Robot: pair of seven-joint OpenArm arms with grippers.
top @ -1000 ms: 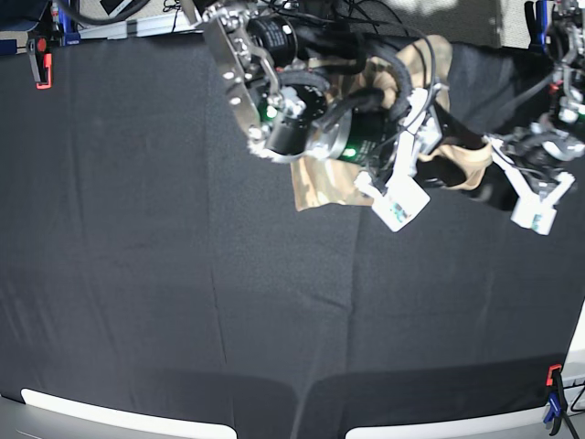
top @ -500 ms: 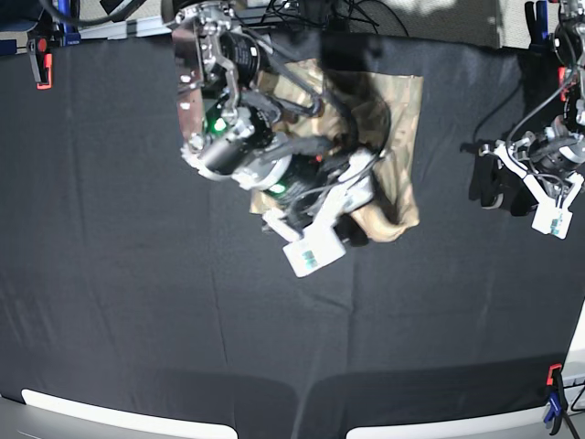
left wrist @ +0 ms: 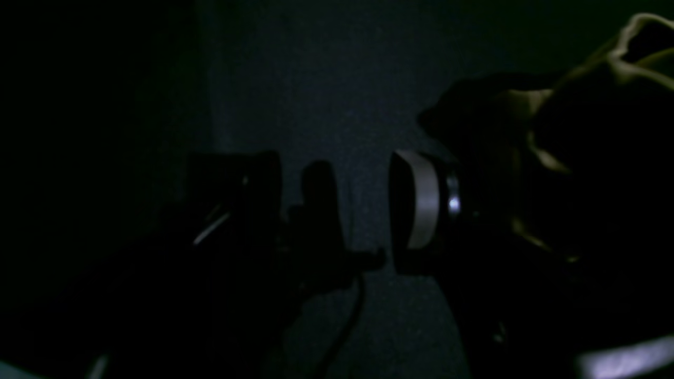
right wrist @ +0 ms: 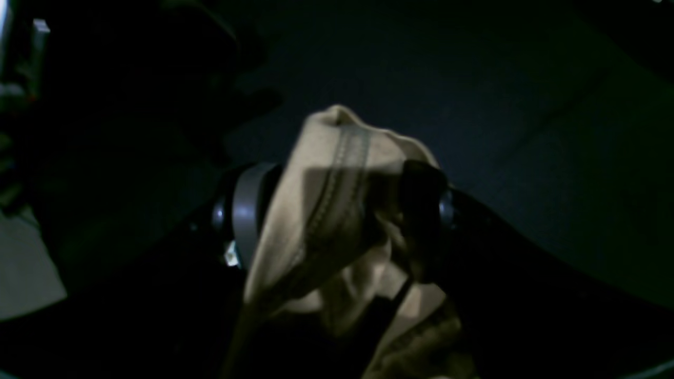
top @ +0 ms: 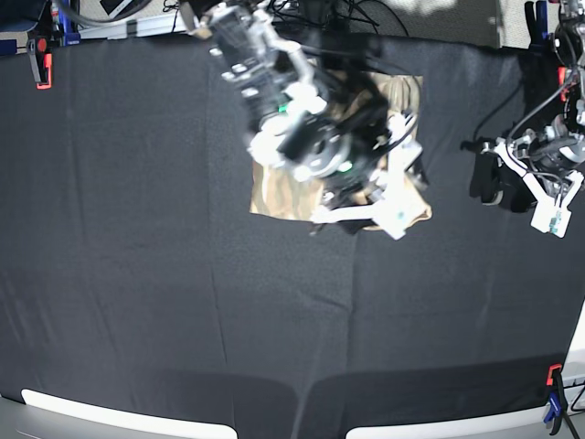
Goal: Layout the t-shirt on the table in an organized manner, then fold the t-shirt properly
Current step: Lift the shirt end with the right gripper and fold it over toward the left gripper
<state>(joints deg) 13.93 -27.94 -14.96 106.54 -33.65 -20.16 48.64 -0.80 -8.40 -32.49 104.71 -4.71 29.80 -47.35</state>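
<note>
The t-shirt lies folded in a compact tan block at the far middle of the black table. My right gripper hangs over the shirt's near right part. In the right wrist view this gripper is open over a bunched fold of the t-shirt with a stitched hem. My left gripper is open and empty to the right of the shirt, apart from it. In the dark left wrist view it holds nothing, and a shirt edge shows at the upper right.
An orange clamp sits at the far left table edge and another clamp at the near right. Cables and gear crowd the far edge. The right arm's body covers much of the shirt.
My right arm has swung back to the right over the shirt, its gripper now open. The shirt now reaches further left. My left gripper has barely moved.
</note>
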